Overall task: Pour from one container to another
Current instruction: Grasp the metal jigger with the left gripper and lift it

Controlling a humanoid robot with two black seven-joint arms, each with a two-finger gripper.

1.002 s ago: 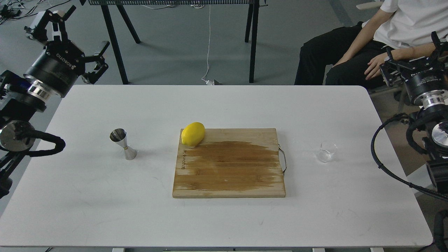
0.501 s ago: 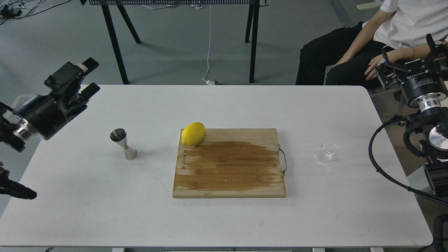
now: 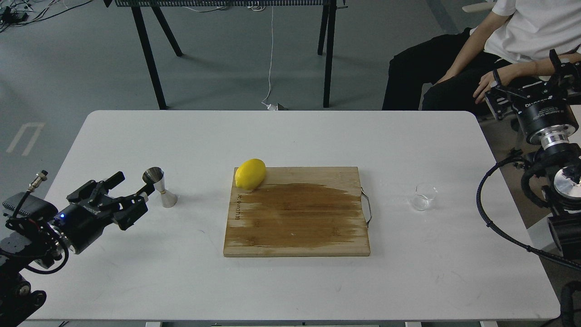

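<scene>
Reaching step: the left gripper [image 3: 128, 196] hangs open and empty beside the jigger [image 3: 159, 186], the right gripper [image 3: 526, 86] open too, far from the cup [image 3: 423, 196]; the jigger needs grasping next.

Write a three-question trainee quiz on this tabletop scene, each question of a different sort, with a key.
1. True or false: the lemon lies on a far corner of the cutting board.
2. Multiple choice: the left end effector is (A) shut on the jigger, (B) open close beside it, (C) over the glass cup.
3. Fill in: the glass cup stands on the table to the ____ of the board.

Key: 1 true; 2 B; 3 right. The right end effector is off past the table's right edge, holding nothing.
</scene>
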